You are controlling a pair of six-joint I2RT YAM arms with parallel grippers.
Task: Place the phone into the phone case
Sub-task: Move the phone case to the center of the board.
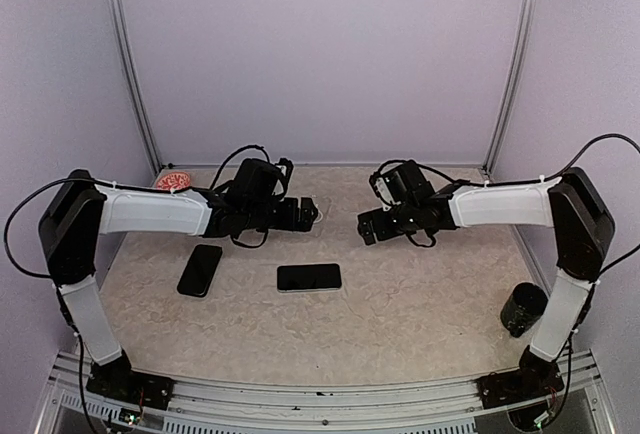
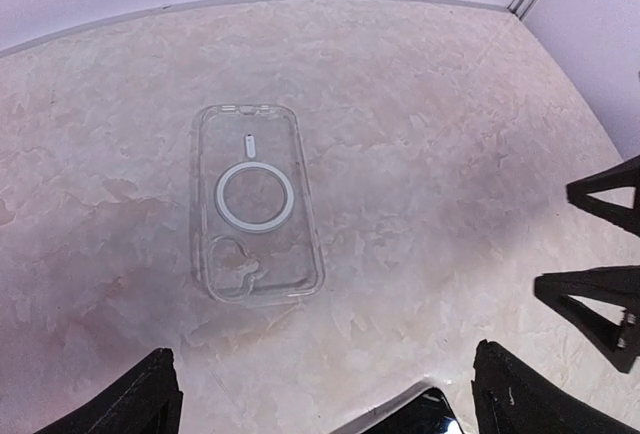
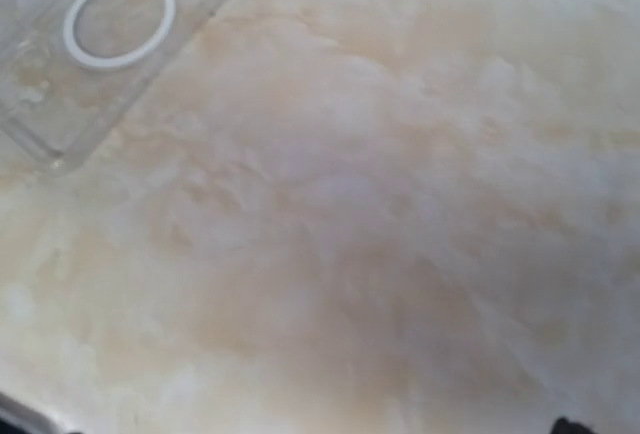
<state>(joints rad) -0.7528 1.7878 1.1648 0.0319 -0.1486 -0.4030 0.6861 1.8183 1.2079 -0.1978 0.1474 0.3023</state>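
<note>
A clear phone case (image 2: 255, 204) with a white ring lies flat on the marbled table, ahead of my left gripper (image 2: 322, 354); a corner of the case (image 3: 90, 44) also shows in the right wrist view. The left gripper is open and holds nothing. A black phone (image 1: 309, 277) with a silvery edge lies nearer the front, and its corner (image 2: 420, 419) shows below the left gripper. My right gripper (image 1: 368, 226) faces the left one across the case, its fingers (image 2: 610, 189) spread apart and open, holding nothing.
A second flat black slab (image 1: 200, 269) lies left of the phone. A red and white round thing (image 1: 173, 182) sits at the back left. A black cup (image 1: 522, 309) stands by the right arm's base. Walls enclose the table (image 1: 420, 294) on three sides.
</note>
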